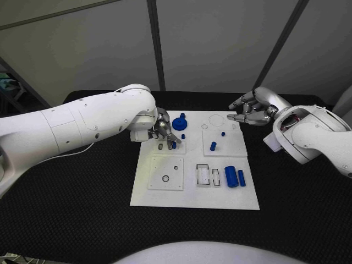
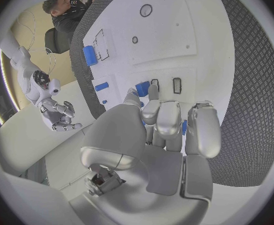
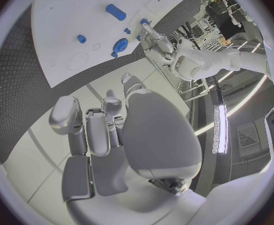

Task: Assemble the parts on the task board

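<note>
The white task board [image 1: 196,192] lies in the middle of the table. My left hand [image 1: 161,127] hovers over the board's far left part, beside a round blue part [image 1: 180,123]. In the left wrist view its thumb and a finger hover over a small blue part [image 2: 142,88] next to two small slots [image 2: 176,85]; that part [image 1: 172,144] stands just under the fingertips. My right hand [image 1: 254,109] hangs in the air past the board's far right corner, fingers loosely bent, holding nothing. A thick blue cylinder [image 1: 231,176] and a thinner one [image 1: 241,177] lie at the near right.
A blue peg [image 1: 213,146] and one tiny blue piece [image 1: 223,133] stand on the board's far right plate. The near left plate [image 1: 166,173] has small round holes. Black table [image 1: 73,209] surrounds the board. The right wrist view shows the board [image 3: 62,15] and my left hand [image 3: 154,37].
</note>
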Available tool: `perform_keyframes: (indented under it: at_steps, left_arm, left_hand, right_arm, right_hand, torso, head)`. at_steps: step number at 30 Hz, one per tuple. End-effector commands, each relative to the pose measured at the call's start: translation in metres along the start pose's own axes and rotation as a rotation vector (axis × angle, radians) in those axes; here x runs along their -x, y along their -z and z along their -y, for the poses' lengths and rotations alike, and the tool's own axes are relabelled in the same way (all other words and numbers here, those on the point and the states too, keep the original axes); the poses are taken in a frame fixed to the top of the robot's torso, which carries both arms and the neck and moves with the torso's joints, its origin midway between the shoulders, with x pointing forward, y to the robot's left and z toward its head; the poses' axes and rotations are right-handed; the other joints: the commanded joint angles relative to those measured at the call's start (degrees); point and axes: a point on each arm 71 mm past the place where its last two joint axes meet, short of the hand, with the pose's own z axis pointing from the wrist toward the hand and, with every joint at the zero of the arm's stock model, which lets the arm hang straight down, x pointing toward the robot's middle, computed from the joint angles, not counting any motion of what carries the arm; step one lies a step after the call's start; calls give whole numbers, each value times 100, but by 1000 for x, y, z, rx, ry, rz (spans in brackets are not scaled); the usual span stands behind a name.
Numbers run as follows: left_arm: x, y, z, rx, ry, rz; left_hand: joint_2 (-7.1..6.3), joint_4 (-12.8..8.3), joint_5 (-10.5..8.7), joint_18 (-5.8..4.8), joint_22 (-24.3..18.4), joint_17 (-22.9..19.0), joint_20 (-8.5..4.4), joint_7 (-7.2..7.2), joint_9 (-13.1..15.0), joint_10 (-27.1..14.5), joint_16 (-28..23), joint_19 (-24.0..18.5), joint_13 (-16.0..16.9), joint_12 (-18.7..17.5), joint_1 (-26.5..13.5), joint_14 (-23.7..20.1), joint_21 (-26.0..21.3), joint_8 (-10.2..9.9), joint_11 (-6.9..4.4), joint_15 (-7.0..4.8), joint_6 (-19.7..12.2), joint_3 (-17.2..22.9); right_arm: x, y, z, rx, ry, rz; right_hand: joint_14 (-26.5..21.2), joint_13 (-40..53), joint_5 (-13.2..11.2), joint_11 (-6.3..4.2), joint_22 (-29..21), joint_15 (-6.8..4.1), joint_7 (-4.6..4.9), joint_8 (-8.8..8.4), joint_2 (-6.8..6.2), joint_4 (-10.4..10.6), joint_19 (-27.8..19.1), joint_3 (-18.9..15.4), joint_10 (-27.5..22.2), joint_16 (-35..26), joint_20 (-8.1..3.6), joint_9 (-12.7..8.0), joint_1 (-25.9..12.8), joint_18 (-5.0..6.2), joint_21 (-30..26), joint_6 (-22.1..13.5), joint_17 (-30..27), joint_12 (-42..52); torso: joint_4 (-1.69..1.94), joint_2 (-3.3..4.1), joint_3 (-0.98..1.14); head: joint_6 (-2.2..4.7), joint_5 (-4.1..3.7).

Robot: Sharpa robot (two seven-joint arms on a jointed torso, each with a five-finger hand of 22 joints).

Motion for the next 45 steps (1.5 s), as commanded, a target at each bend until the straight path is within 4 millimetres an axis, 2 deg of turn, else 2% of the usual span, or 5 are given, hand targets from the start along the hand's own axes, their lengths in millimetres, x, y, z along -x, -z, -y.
perform_keyframes:
  at_steps: [1,8,11,18,45]
  left_arm:
    - [0,0,0,-4,-11,-3]
    - [1,0,0,-28,21,4]
    - [1,1,-1,-41,43,4]
    - [2,4,-7,-53,87,11]
    - [-4,14,-15,-41,113,103]
  left_hand:
    - [46,-24,16,50,0,10,-8,-11,13,-39,6,45,-11,17,123,44,-20,23,-15,-53,-29,84]
    - [352,-396,74,54,-15,13,-56,-68,-2,-117,-2,51,-96,-82,841,41,-50,-100,-72,-108,-160,808]
    - [286,-547,84,54,-30,17,-70,-27,-10,-169,-6,50,-166,-171,1079,37,-71,-159,-52,-97,-212,1363]
    - [-856,-544,23,55,-30,38,-24,35,257,-109,-16,68,-318,-261,133,44,-135,-17,-44,-54,-184,4181]
    - [-1275,-1170,90,51,46,57,-55,-39,593,-65,-19,99,-479,-340,-578,53,-138,266,-62,-94,-168,5382]
  right_arm:
    - [0,0,-1,7,5,-3]
    - [0,-1,-2,8,5,-4]
    - [0,-1,-1,8,5,-4]
    - [0,-1,-1,6,6,-6]
    - [-1,-2,-3,23,33,-2]
  right_hand:
    - [211,-9,39,-3,-5,-48,-12,20,11,34,-36,11,-50,-27,-7,-5,-61,52,-38,20,-5,-28]
    - [210,-5,42,-4,-13,-48,-12,22,16,33,-38,16,-45,-34,-7,-6,-61,53,-46,20,-13,-23]
    - [210,-5,42,-4,-13,-48,-12,22,16,33,-38,16,-45,-34,-7,-6,-61,53,-46,20,-13,-23]
    - [211,-13,58,-6,-24,-50,-13,24,21,25,-38,26,-45,-40,-9,-9,-53,54,-58,18,-15,-27]
    - [213,-16,67,-6,-32,-51,-13,25,20,24,-40,28,-45,-42,-10,-10,-52,55,-65,16,-14,-28]
  torso:
    - [2,-2,1]
    - [4,-1,2]
    - [6,0,1]
    - [6,-3,5]
    - [-5,5,5]
  head:
    - [-8,3]
    - [-19,2]
    - [-20,1]
    - [-12,16]
    - [-47,72]
